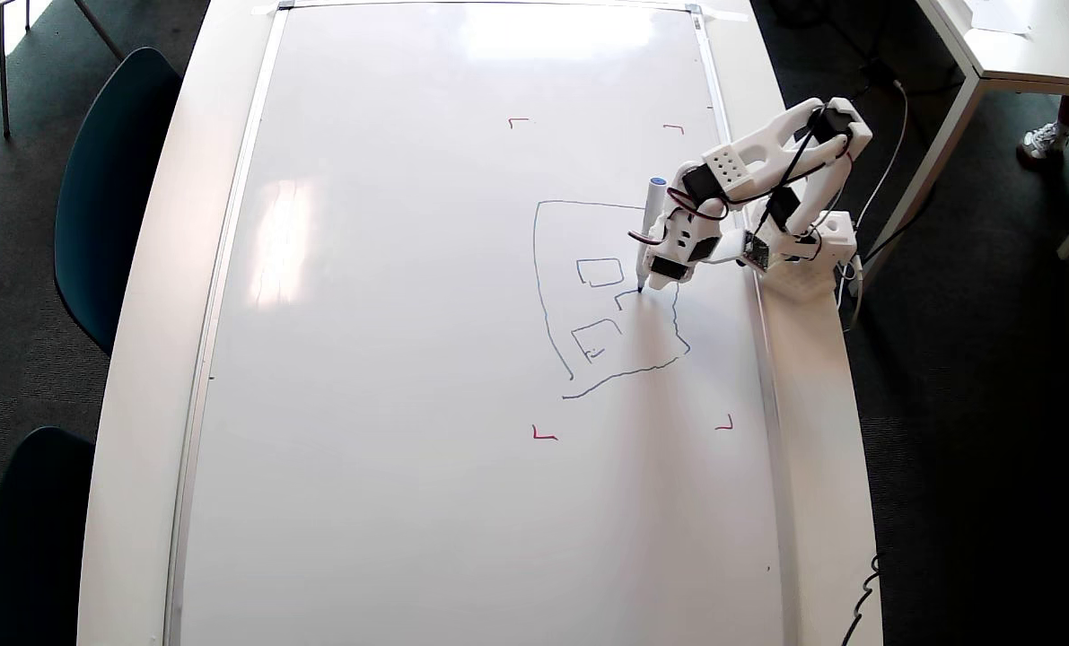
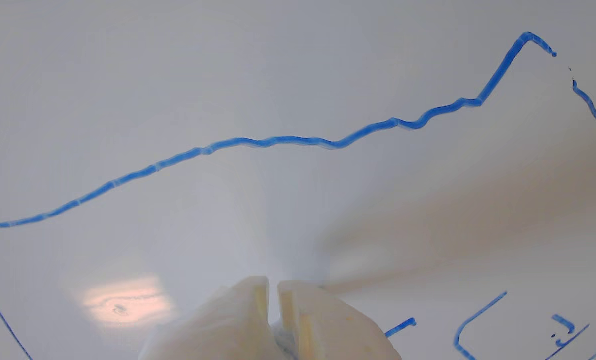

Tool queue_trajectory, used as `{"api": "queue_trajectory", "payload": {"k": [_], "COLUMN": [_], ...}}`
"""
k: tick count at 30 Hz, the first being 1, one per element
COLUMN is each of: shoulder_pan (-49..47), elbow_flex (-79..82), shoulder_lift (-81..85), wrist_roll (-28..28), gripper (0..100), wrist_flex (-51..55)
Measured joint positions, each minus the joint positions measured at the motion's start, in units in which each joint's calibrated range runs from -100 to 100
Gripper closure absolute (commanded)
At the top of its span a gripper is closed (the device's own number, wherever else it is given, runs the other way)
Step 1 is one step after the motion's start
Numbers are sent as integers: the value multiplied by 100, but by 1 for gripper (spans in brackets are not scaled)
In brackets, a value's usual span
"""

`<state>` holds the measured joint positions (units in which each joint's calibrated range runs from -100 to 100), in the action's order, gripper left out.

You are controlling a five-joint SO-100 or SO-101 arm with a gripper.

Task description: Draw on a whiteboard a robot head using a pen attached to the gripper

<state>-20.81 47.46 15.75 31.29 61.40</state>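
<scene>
In the overhead view the whiteboard covers most of the table. The robot head is a lopsided blue outline on its right half, with two small rectangles inside and a third one partly drawn. The pen stands tilted along the left side of my gripper, blue cap end up and dark tip on the board at the partly drawn rectangle. In the wrist view my gripper comes in from the bottom edge, its jaws nearly together around the pen. A blue outline stroke crosses the whiteboard above them; the pen is hidden there.
Four red corner marks frame the drawing area. The arm's base is clamped at the table's right edge, with cables hanging off it. Two dark chairs stand along the left side. Another table and someone's feet are at the top right.
</scene>
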Motion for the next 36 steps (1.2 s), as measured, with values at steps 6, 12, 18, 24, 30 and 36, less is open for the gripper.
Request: {"api": "queue_trajectory", "payload": {"k": [6,12,18,24,30,36], "shoulder_pan": [-250,-317,-317,-317,-339,-346], "elbow_flex": [36,36,-64,-581,-1016,-1189], "shoulder_lift": [34,34,8,-522,-876,-1011], "wrist_roll": [-11,-11,-11,-32,-100,-100], "gripper": [99,99,99,99,99,99], "wrist_flex": [9,9,9,9,9,26]}}
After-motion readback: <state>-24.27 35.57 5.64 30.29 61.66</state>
